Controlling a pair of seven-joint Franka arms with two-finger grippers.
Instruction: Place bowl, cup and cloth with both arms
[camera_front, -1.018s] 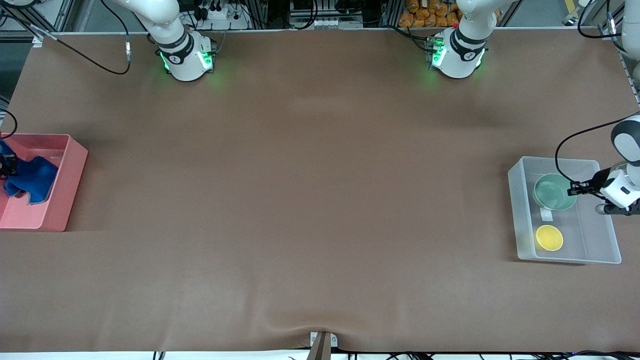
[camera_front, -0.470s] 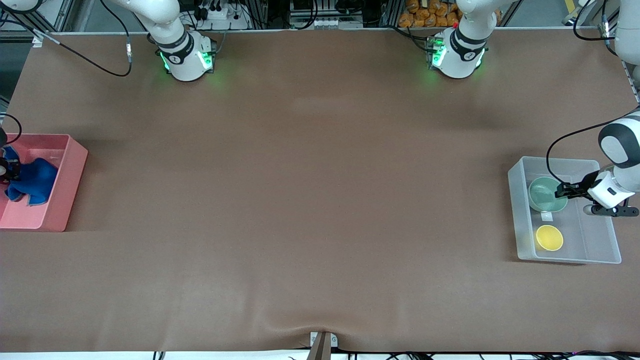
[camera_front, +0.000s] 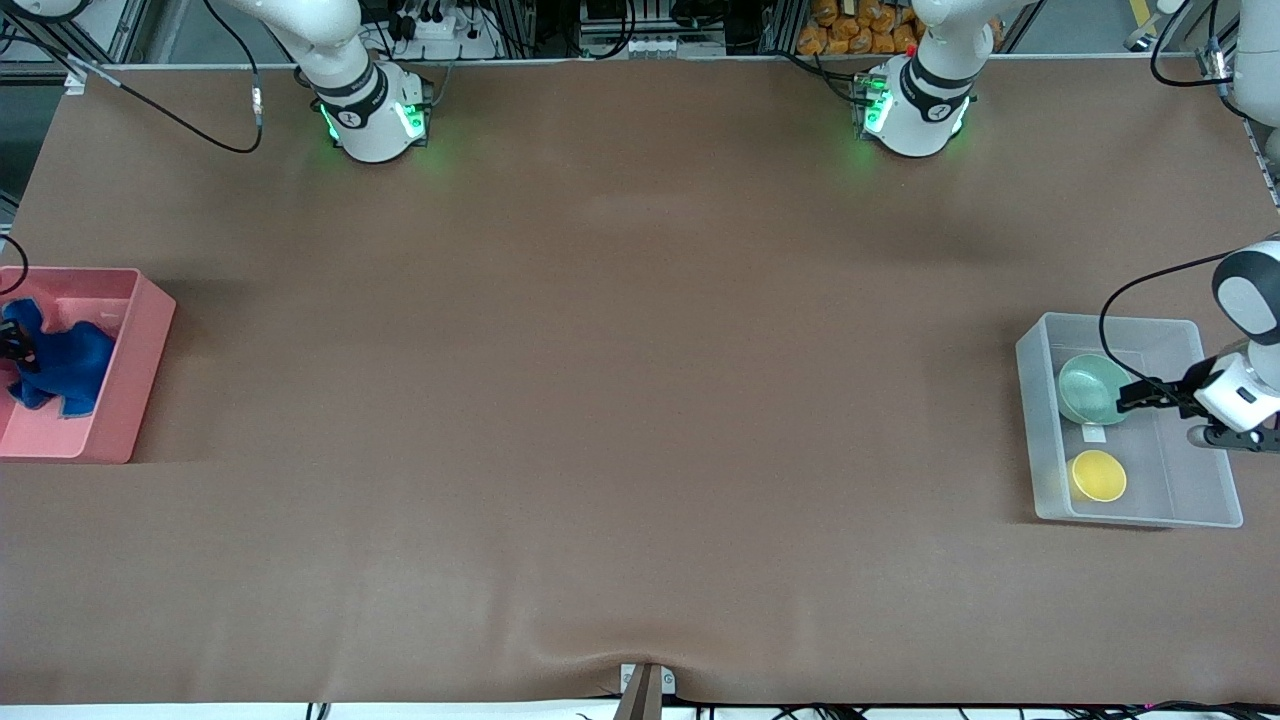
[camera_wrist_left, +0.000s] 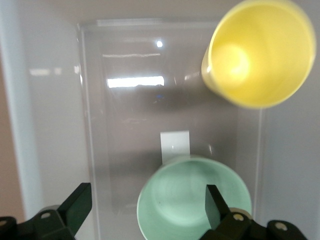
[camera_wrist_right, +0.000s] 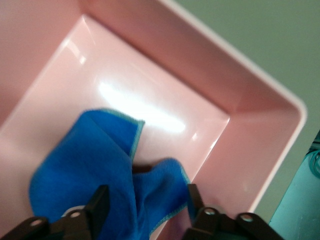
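Down at the right edge of the front picture, the mint-green bowl (camera_front: 1092, 389) sits in a see-through plastic bin (camera_front: 1040, 440). It is round, smooth and shiny inside. The small yellow cup (camera_front: 1098, 475) stands in the same bin, lower in the picture than the bowl and apart from it. It is narrower than the bowl and has no handle. A little white label (camera_front: 1094, 433) is stuck to the bin floor between them; no writing can be read on it.

The left gripper (camera_front: 1128, 397) hangs over the bowl's rim. In the left wrist view its two black fingers (camera_wrist_left: 216, 202) stand wide apart, one over the bowl (camera_wrist_left: 194, 199) and one over the bare bin floor, and they hold nothing.

At the left edge of the front picture, the royal-blue cloth (camera_front: 62, 366) lies crumpled in a pink plastic bin (camera_front: 130, 350). It looks soft, and a thin pale stitched edge runs along its folds. The right gripper (camera_front: 15, 345) is just above it. In the right wrist view its fingers (camera_wrist_right: 99, 203) are spread on either side of a raised fold of the cloth (camera_wrist_right: 95, 165), not pinching it.

Both bins rest on a wide brown table cover (camera_front: 620, 400). Green lights glow on the two arm bases at the top of the picture.
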